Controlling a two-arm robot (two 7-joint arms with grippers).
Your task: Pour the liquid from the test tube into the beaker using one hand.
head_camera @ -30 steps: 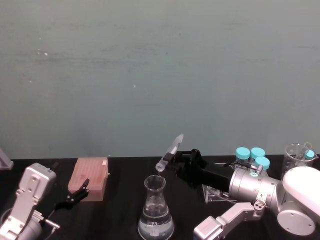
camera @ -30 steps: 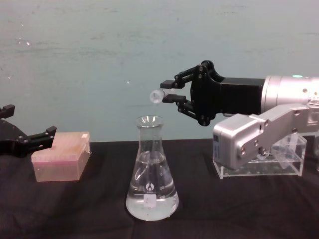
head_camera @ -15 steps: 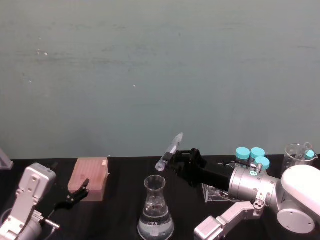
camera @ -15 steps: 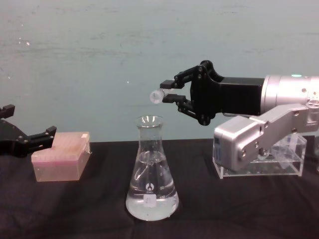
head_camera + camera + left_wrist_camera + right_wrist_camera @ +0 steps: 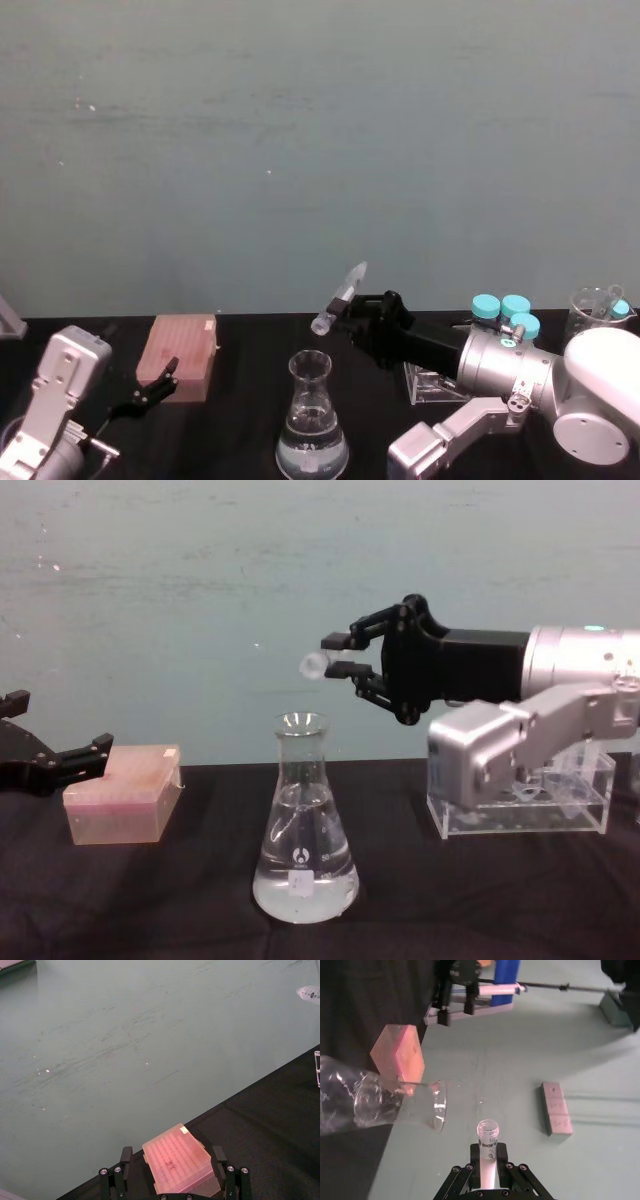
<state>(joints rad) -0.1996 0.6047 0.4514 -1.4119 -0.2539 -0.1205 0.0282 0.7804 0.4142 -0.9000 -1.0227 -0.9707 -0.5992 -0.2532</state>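
Head camera looks down across the black table [image 5: 240, 400] toward the teal wall [image 5: 300, 150]; chest camera sits lower, side-on. Both share the flask [image 5: 304, 825] and pink box [image 5: 122, 805]. Left wrist camera hovers close over that box; right wrist camera faces the flask's mouth.

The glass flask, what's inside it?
The beaker holds clear liquid pooled in its wide base. Above it, the right pincer holds the test tube; what is inside the tube cannot be made out.

Scuffed teal wall [image 5: 300, 150] behind black tabletop [image 5: 150, 900].
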